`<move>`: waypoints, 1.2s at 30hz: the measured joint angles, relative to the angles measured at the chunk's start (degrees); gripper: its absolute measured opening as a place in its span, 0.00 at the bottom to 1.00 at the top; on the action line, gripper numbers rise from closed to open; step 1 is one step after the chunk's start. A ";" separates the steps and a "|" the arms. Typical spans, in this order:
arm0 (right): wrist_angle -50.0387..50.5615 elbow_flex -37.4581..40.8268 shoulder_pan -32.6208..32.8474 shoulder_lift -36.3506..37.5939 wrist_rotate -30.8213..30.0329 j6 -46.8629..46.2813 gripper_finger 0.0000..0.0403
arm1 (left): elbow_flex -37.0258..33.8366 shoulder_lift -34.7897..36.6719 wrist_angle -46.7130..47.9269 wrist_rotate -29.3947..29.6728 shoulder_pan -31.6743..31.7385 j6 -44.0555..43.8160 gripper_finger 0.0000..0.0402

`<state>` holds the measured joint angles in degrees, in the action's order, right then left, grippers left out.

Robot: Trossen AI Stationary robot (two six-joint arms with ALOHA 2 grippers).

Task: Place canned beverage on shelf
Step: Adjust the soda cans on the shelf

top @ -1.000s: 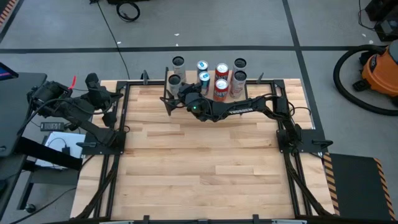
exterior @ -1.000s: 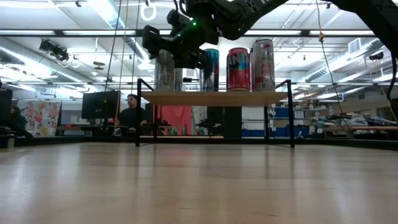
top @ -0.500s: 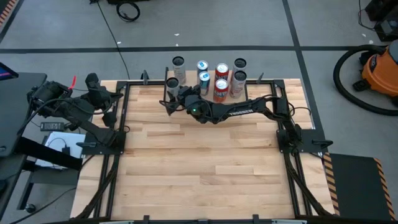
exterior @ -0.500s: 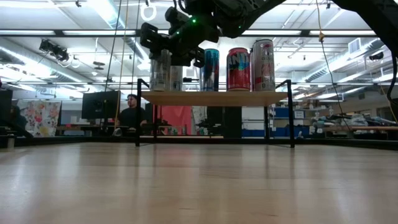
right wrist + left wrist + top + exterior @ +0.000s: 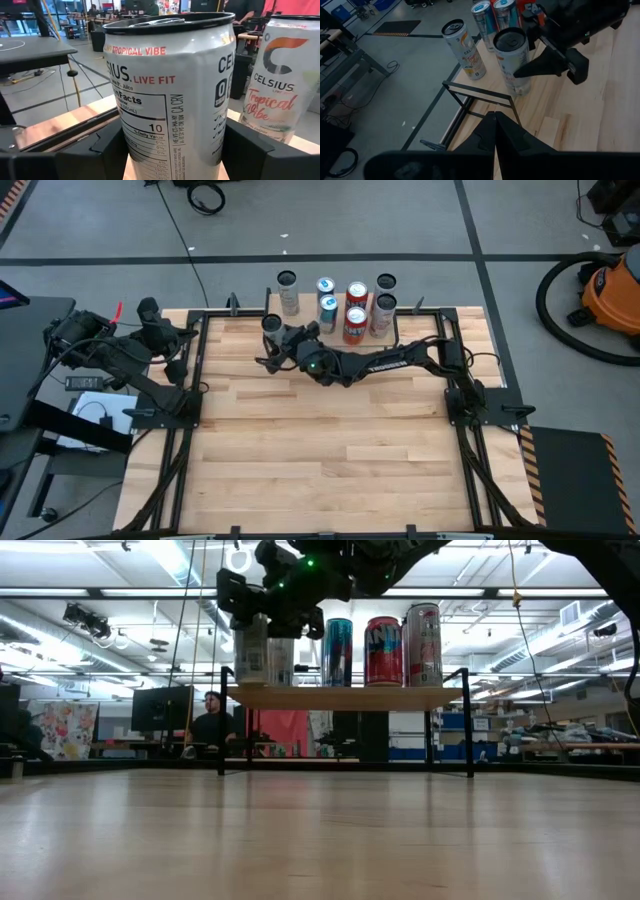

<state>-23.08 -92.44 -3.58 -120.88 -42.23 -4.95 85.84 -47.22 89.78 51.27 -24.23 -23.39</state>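
Only the right wrist view reads the can's [image 5: 170, 95] "Tropical Vibe" label.

A robotics lab or workshop in a large industrial hall. Grey concrete floor [image 5: 400, 220] with dark taped lines around a wooden table [image 5: 330, 440] framed in black metal. Orange shop vacuum [image 5: 612, 290] with black hose near the table's far right corner, loose cables [image 5: 207, 197] on the floor. Across the table: high ceiling with strip lights [image 5: 170, 560] and exposed beams, monitor [image 5: 160, 708], a person [image 5: 212, 720] seated at a desk, blue storage bins [image 5: 455, 722].
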 joint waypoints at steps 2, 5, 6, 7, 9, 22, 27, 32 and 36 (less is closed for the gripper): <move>-0.49 0.04 0.17 0.00 -2.52 -0.79 0.64 | 0.00 0.00 -0.01 0.01 -0.01 0.02 0.02; -1.43 0.07 0.23 0.00 -7.06 -0.87 0.64 | 0.00 0.00 -0.02 0.00 -0.02 0.02 0.02; -1.45 0.07 0.23 0.00 -8.22 -0.87 0.64 | 0.00 0.00 -0.02 0.02 -0.02 0.02 0.02; -1.36 0.07 0.24 0.00 -9.34 -0.85 0.64 | 0.00 0.02 -0.02 0.00 -0.02 0.02 0.02; -1.34 0.09 0.46 0.00 -10.34 -0.39 0.64 | 0.00 0.01 0.00 0.02 0.00 0.02 0.02; -4.20 0.09 1.34 0.00 3.99 4.89 0.64 | 0.00 0.02 0.00 0.02 0.00 0.06 0.02; -2.72 0.09 1.34 0.00 12.90 4.53 0.64 | 0.00 0.02 0.00 0.00 -0.02 0.06 0.02; -2.03 0.09 1.43 0.00 21.78 2.62 0.64 | 0.00 0.00 -0.02 0.00 0.00 0.26 0.02; -0.76 0.09 1.34 0.63 28.18 3.48 0.64 | 0.01 0.02 -0.01 0.01 -0.01 0.26 0.02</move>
<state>-23.85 -92.36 -2.25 -120.25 -14.05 -1.47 85.85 -47.20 89.77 51.28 -24.24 -23.14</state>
